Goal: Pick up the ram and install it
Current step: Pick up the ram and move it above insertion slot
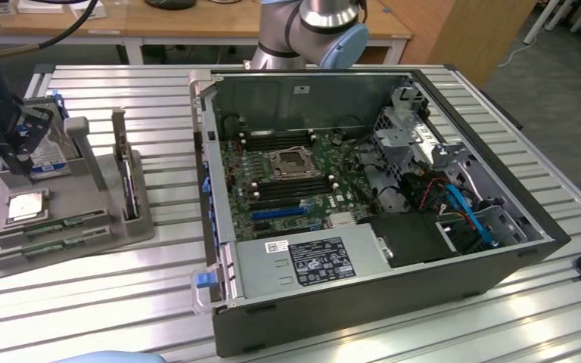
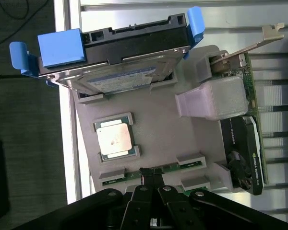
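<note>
- Tray [image 2: 158, 129] at exterior view's left: hard drive [image 1: 54, 155], CPU [image 1: 26, 206], ram [image 1: 66, 224] slotted at near end, graphics card [image 1: 129, 181] upright.
- Closed claw [image 2: 151, 173], nothing gripped, over tray, tips lined up above ram.
- PC case [image 1: 532, 227] to the right, side off, motherboard [image 1: 290, 181] exposed.
- Slatted metal table [image 1: 119, 310]; wooden desks [image 1: 220, 23] behind.
- Ram on edge, long axis across tray, roughly left-right in exterior view.

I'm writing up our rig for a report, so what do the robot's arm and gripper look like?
The arm is silver-grey tubing with a pale blue cap on its joint. The gripper is matte black, built of slim linkage bars joined by round pivot pins, tapering to two narrow fingers.
</note>
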`<state>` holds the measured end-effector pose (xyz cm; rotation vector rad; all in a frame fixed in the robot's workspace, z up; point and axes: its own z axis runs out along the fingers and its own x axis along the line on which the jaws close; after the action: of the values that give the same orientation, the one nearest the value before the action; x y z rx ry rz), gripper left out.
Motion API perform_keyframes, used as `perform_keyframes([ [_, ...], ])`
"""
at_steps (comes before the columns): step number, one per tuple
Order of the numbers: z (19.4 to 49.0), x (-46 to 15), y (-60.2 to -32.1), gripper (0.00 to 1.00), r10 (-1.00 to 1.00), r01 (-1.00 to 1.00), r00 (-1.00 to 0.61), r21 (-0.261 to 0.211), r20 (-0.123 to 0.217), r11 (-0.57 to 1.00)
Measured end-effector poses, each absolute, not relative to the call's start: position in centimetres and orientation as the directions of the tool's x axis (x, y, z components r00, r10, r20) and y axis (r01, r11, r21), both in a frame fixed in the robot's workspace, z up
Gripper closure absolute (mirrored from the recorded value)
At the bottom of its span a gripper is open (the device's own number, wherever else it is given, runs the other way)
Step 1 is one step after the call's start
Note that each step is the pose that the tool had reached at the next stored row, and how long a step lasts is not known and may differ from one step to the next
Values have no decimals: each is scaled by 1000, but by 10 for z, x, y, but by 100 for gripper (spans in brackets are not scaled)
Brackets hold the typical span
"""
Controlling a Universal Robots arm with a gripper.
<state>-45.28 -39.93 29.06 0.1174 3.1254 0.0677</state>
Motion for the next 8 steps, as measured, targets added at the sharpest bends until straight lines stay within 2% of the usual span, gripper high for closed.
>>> perform_keyframes([
  [8, 291, -453, -399, 90, 75, 75, -997, 44, -12, 996],
])
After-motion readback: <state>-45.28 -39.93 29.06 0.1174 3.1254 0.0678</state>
